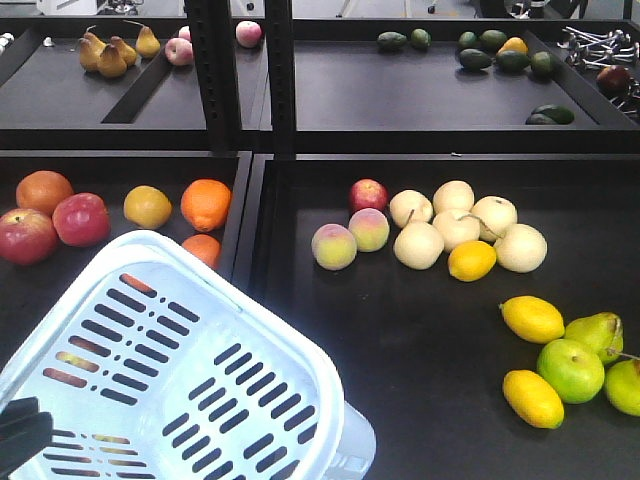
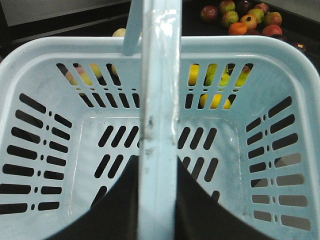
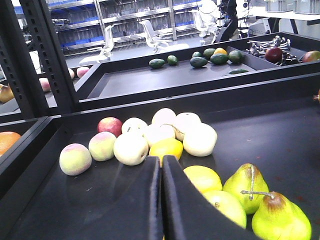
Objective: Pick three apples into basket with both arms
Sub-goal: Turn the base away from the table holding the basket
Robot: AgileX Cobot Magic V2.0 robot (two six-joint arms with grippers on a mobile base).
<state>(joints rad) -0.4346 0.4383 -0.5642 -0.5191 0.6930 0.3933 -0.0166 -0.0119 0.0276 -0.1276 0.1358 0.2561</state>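
L gripper point(image 2: 157, 161) jaws clenched on the basket point(image 1: 230, 290) handle, basket tilted over the left tray point(image 1: 30, 300). We see 2 red apples point(image 1: 27, 236) just past its rim. R gripper point(image 3: 161, 161) jaws clenched together by the lemons point(image 3: 200, 179).

The slotted basket point(image 1: 270, 330) is pale blue-white, apples point(image 1: 25, 236) red, lemons point(image 1: 532, 318) yellow, tray point(image 1: 420, 380) black.

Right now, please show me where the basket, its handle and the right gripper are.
basket point(image 1: 150, 245): front view, far corner of rim.
handle point(image 2: 160, 75): left wrist view, middle of the bar.
right gripper point(image 3: 161, 160): right wrist view, between its shut fingertips.
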